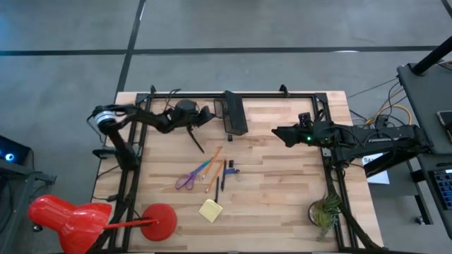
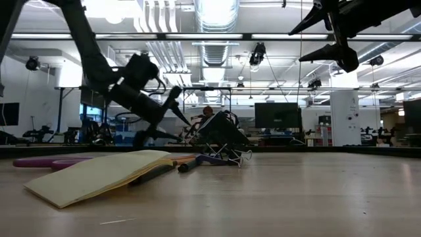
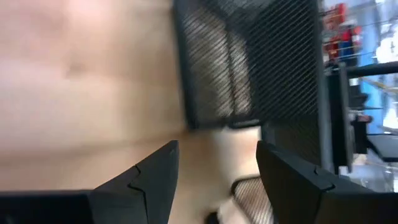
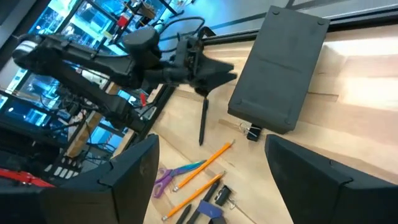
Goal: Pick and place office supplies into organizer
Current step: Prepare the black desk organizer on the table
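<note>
A: Where are things relative to the organizer (image 1: pixel 235 115)?

B: It lies at the far edge of the table (image 1: pixel 282 176), looking tipped onto its side. The left gripper (image 1: pixel 210 117) hovers just beside it, fingers spread and empty. The right gripper (image 1: pixel 277 132) is raised on the organizer's other side, a little apart, also spread and holding nothing.

A: And the supplies?

B: All outside the organizer, as far as I can see. A dark pen (image 1: pixel 195 140) lies on the wood nearest to it, below the left gripper. Nearer the table's middle sit the purple scissors (image 1: pixel 188 179), 2 orange pencils (image 1: pixel 212 166), another dark pen (image 1: pixel 224 176) and a small binder clip (image 1: pixel 232 169). The yellow sticky-note pad (image 1: pixel 210 209) is farthest from the organizer. In the right wrist view another clip (image 4: pixel 252 132) rests right against the organizer's end.

A: So which step is this?

B: I'd judge it an early one: both arms empty, nothing visibly stowed, though I can't see into the compartments.

A: Next move?

B: Probably the left gripper stays by the organizer, while the right gripper moves in to its other side. If the organizer really is on its side, insertion would have to go through its sideways opening, or it needs righting first
</note>
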